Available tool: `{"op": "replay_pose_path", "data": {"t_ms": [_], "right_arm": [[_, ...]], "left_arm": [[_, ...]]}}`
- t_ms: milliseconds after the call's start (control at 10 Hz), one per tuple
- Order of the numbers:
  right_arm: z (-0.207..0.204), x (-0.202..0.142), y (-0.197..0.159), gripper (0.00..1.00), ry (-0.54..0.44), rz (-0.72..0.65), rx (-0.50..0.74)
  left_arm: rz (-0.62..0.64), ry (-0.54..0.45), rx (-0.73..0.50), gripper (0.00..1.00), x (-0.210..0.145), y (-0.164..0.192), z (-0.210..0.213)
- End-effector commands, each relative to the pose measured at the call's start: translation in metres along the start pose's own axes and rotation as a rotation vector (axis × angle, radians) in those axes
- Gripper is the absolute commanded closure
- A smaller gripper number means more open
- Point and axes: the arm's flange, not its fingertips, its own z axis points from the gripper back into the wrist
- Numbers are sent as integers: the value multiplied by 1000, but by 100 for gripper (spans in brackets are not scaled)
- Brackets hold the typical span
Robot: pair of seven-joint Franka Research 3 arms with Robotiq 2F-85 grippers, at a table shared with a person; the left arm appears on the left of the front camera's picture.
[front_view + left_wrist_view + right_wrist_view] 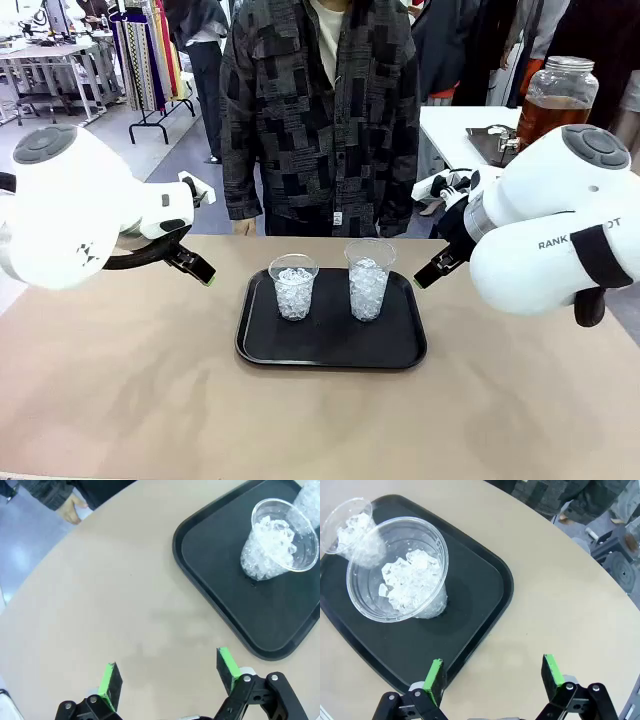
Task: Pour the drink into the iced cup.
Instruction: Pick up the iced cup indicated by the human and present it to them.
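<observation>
The drink (545, 116) sits in its far jar (572, 78), so left end effector (167, 667) and right end effector (493, 669) hover spread, empty.

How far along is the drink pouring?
Barely started. Done: two clear plastic cups of ice stand on the black tray. In hand: nothing; left gripper and right gripper hang open beside it. Left: all pouring; the amber drink sits in its glass jar behind.
</observation>
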Motion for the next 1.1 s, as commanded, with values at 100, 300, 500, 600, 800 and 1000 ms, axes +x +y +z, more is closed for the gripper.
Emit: {"op": "replay_pose_path", "data": {"t_ms": [100, 300, 500, 600, 800, 1000], "right_arm": [[2, 1, -2, 0, -7, -2, -6], [2, 1, -2, 0, -7, -2, -6], [2, 1, -2, 0, -7, -2, -6], [2, 1, -2, 0, -7, -2, -6], [2, 1, -2, 0, -7, -2, -6], [2, 1, -2, 0, -7, -2, -6]], "left_arm": [[-2, -7, 4, 0, 1, 1, 3], [-2, -7, 4, 0, 1, 1, 3], [-2, -7, 4, 0, 1, 1, 3], [-2, -7, 4, 0, 1, 1, 3], [-2, -7, 4, 0, 1, 1, 3], [-2, -7, 4, 0, 1, 1, 3]]}}
